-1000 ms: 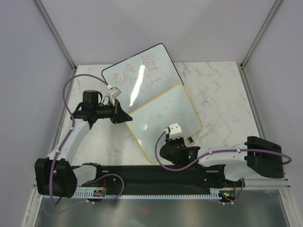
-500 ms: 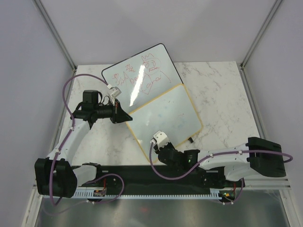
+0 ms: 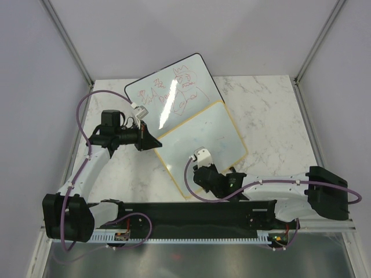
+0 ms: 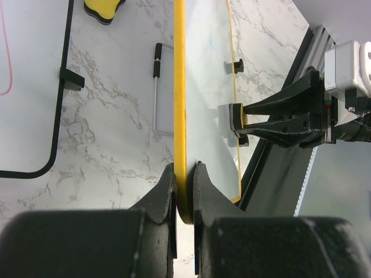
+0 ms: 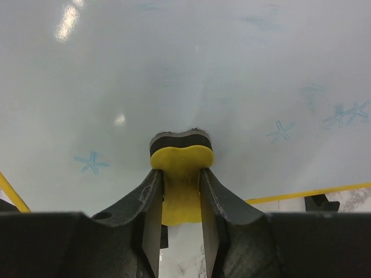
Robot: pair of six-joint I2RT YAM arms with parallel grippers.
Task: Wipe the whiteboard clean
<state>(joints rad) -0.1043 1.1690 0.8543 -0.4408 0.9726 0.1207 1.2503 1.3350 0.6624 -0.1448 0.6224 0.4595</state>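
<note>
The yellow-framed whiteboard (image 3: 203, 142) lies tilted on the table, its left corner gripped by my left gripper (image 3: 155, 142). In the left wrist view the jaws are shut on its yellow edge (image 4: 180, 116). My right gripper (image 3: 204, 174) is shut on a yellow eraser with a black felt face (image 5: 181, 159), which presses against the board surface (image 5: 185, 69) near the board's near edge. Faint blue star marks (image 5: 281, 131) remain on the board around the eraser. The eraser also shows in the left wrist view (image 4: 235, 117).
The larger black-framed whiteboard with red scribbles (image 3: 171, 92) lies behind, partly under the yellow one. A second yellow eraser (image 4: 103, 8) and a thin metal handle (image 4: 156, 87) lie on the marble table (image 3: 272, 121). Side walls close in left and right.
My right gripper with the eraser swept left along the board's near part, then came back a little to the right and up. The left arm and the board have not moved.
</note>
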